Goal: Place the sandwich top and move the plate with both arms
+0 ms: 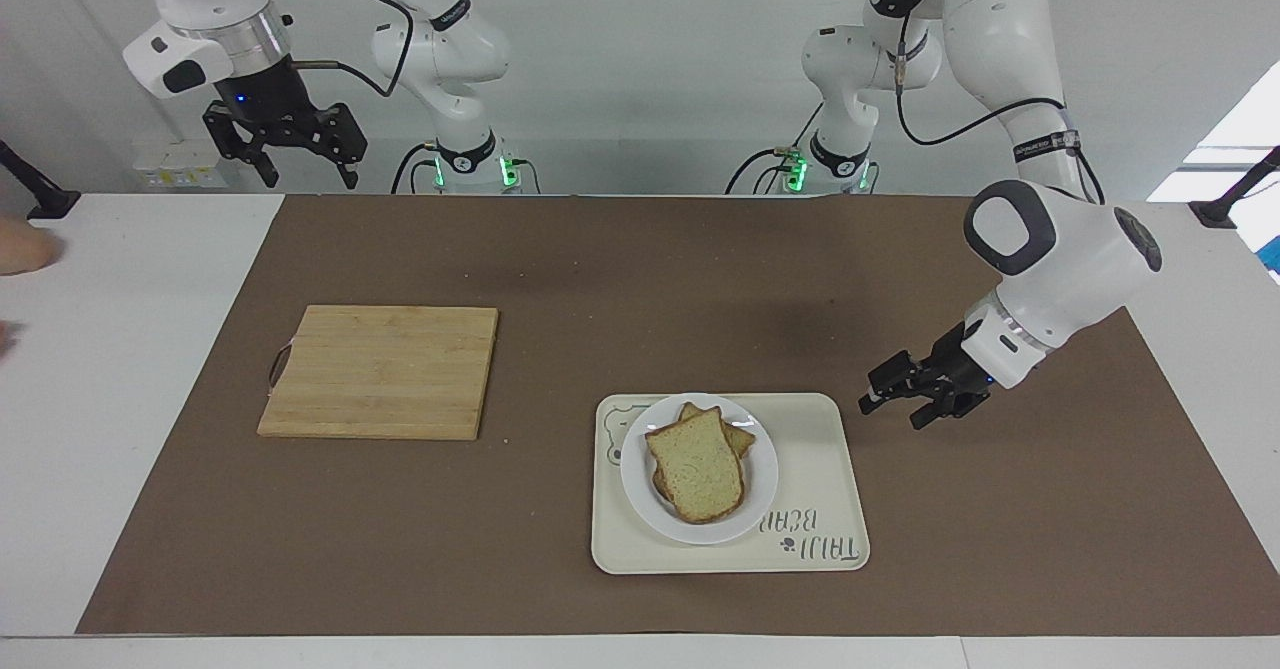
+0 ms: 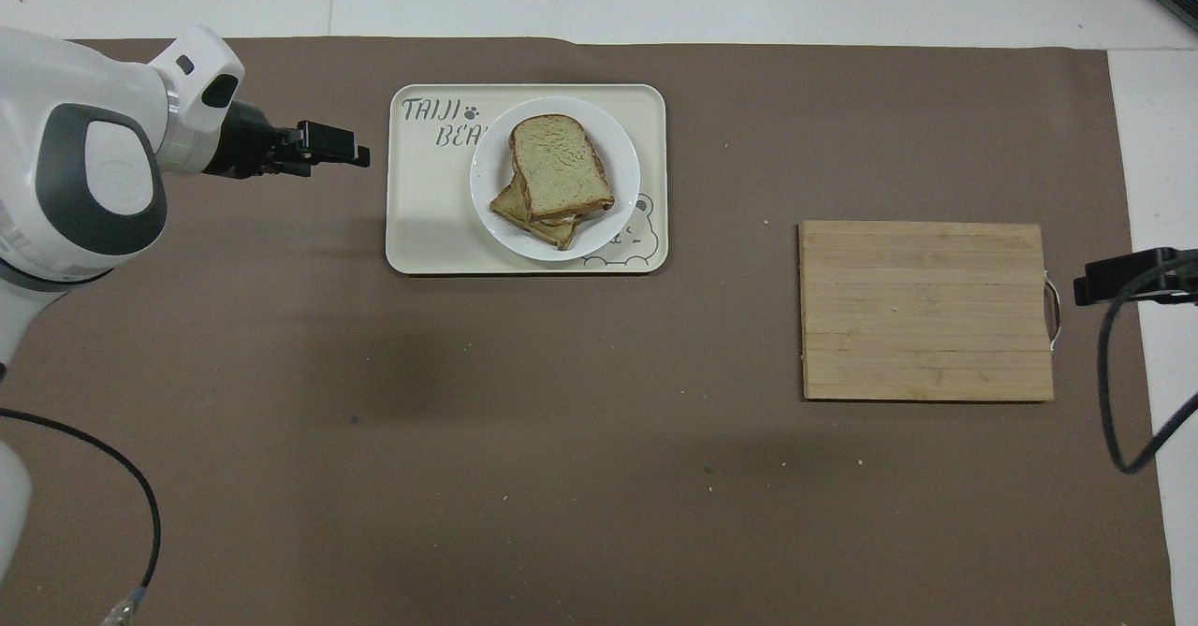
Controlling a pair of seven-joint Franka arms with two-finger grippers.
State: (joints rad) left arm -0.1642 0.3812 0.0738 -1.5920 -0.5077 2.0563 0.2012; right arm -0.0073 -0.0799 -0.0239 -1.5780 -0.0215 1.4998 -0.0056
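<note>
The sandwich top (image 1: pixel 697 469), a pale bread slice with brown crust, lies on a darker slice on the small white plate (image 1: pixel 640 514). The plate sits on the cream tray (image 1: pixel 820 449), toward its bear end. In the overhead view the sandwich top (image 2: pixel 559 166), the plate (image 2: pixel 487 207) and the tray (image 2: pixel 421 233) all show. My left gripper (image 1: pixel 890 407) is open and empty, up in the air over the brown mat beside the tray, at the left arm's end; it also shows in the overhead view (image 2: pixel 337 147). My right gripper (image 1: pixel 310 171) is open, empty and raised, and that arm waits at its end of the table.
A wooden cutting board (image 1: pixel 385 369) with a handle lies on the brown mat (image 1: pixel 640 279) toward the right arm's end; it shows in the overhead view (image 2: pixel 927 308). Only the right gripper's tip (image 2: pixel 1090 289) reaches into the overhead view beside the board.
</note>
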